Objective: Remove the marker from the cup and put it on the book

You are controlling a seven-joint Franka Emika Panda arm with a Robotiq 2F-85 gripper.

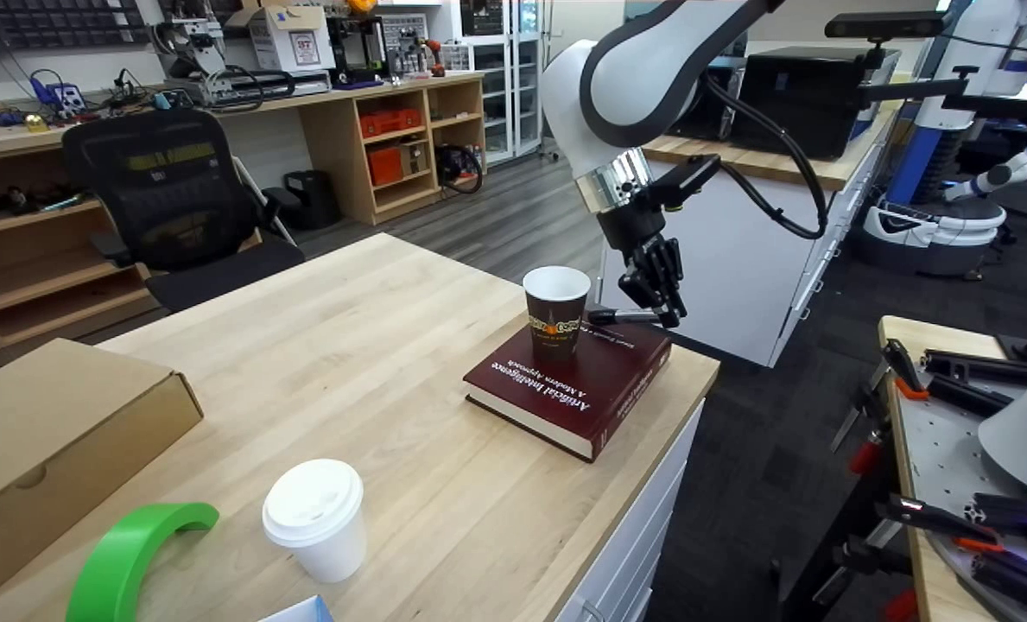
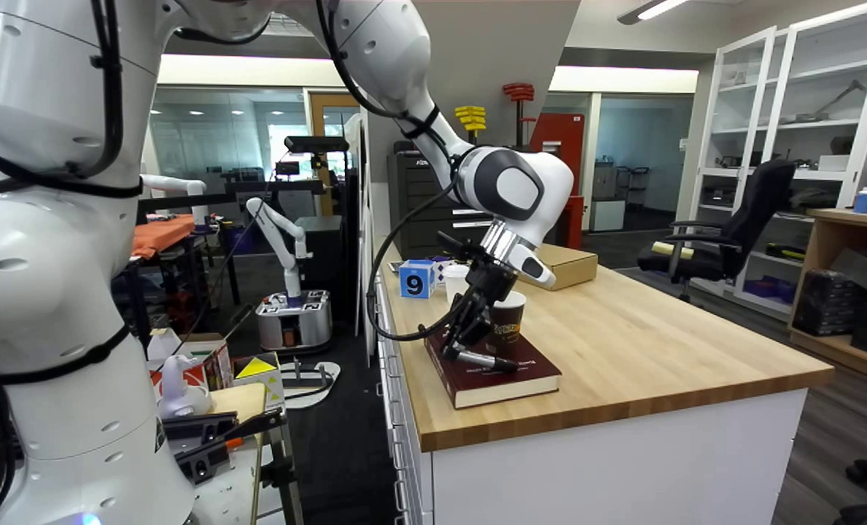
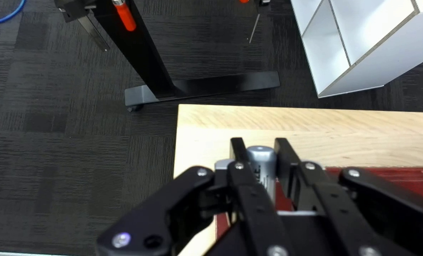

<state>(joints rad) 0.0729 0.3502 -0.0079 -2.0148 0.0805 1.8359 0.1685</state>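
- Marker [image 1: 621,317], slim and silver with a black end, is grasped between the two fingers of the black gripper [image 3: 260,153].
- It is held roughly level over the thick dark red hardcover book with pale page edges [image 1: 612,376]; whether the cover is touched cannot be told.
- The small brown paper cup with a pale rim [image 1: 556,320] is stood upright on the book, the marker outside it and just beside it.
- The book is laid flat near a corner of the pale wooden desk [image 1: 349,371].
- On the desk, well apart from the book, a white lidded cup [image 1: 316,518], a green curved arch [image 1: 120,553] and a flat brown cardboard box [image 1: 55,406] are seen in an exterior view.
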